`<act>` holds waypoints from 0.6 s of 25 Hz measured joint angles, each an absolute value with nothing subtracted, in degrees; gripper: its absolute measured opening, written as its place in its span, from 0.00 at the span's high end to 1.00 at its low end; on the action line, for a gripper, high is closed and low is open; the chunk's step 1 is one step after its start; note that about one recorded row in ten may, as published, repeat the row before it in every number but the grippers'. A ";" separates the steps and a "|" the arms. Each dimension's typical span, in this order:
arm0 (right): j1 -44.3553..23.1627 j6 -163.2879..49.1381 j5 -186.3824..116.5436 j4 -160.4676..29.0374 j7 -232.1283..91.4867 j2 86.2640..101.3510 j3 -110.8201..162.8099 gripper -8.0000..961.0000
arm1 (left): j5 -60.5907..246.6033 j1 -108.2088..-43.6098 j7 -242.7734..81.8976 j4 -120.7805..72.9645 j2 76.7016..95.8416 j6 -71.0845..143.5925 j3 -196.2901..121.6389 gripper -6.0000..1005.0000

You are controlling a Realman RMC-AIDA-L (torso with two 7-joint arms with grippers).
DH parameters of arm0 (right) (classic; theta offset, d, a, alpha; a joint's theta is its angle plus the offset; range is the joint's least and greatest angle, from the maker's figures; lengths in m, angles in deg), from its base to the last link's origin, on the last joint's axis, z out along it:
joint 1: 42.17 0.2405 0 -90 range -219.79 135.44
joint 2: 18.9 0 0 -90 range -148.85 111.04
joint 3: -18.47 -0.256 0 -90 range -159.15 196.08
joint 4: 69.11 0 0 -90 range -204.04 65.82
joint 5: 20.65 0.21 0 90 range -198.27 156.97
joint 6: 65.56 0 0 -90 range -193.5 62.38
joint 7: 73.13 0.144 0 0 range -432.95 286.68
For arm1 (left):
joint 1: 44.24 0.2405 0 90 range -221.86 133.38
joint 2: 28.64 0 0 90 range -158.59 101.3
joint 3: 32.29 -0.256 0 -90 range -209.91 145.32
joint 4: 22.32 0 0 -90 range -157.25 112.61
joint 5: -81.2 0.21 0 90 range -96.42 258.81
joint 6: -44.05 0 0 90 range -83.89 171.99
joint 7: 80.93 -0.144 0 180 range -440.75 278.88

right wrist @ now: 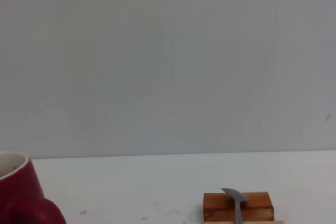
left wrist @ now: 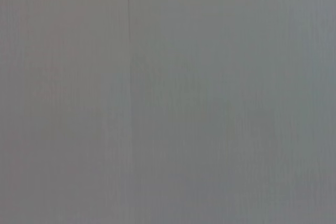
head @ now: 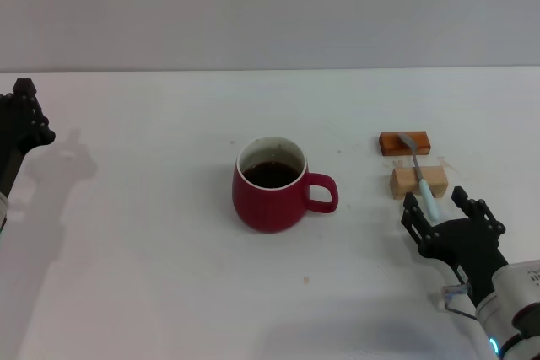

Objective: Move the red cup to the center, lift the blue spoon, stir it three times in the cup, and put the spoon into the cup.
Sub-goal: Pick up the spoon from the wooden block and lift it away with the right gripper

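Low on the right of the head view, the right gripper point(head: 436, 206) has its jaws spread wide, one on each side of the pale end of the blue spoon point(head: 420, 176). They are near the handle but I cannot tell if they touch it yet. It looks like the step is picking up the spoon.

Two little blocks hold the spoon up: its grey bowl rests on the orange-brown block point(head: 405, 142) and its handle lies across the light wooden block point(head: 418, 181). That keeps the handle off the white desk point(head: 152, 250), so jaws can slip around it.

Near the middle of the frame sits the red cup point(head: 272, 185), with dark drink inside and its handle pointing right, toward the spoon.

Far at the left edge, the left gripper point(head: 24, 120) waits away from everything; I cannot tell how its jaws stand.
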State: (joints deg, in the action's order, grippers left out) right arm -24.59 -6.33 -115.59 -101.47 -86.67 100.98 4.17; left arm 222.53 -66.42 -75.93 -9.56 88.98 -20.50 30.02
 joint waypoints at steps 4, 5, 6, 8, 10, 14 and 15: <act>-24.59 -6.30 -115.57 -101.57 -86.67 100.98 4.66 0.36 | 222.53 -66.32 -75.93 -9.46 88.93 -20.68 30.02 0.99; -24.59 -6.29 -115.57 -101.60 -86.67 100.98 4.75 0.36 | 222.53 -66.31 -75.93 -9.42 88.92 -20.67 30.02 0.99; -24.61 -6.27 -115.57 -101.60 -86.67 100.98 4.76 0.37 | 222.53 -66.28 -75.93 -9.40 88.91 -20.68 30.00 0.99; -24.68 -6.27 -115.57 -101.63 -86.67 100.98 4.78 0.38 | 222.52 -66.26 -75.93 -9.38 88.91 -20.71 29.98 0.99; -24.80 -6.26 -115.57 -101.68 -86.67 100.98 4.77 0.39 | 222.52 -66.16 -75.93 -9.38 88.89 -21.15 29.86 0.99; -24.87 -6.25 -115.57 -101.79 -86.53 100.98 4.77 0.46 | 222.52 -65.93 -75.93 -9.35 88.87 -21.61 29.77 0.99; -24.87 -6.25 -115.57 -101.80 -86.43 100.98 4.77 0.48 | 222.52 -65.88 -75.93 -9.30 88.86 -21.61 29.77 0.99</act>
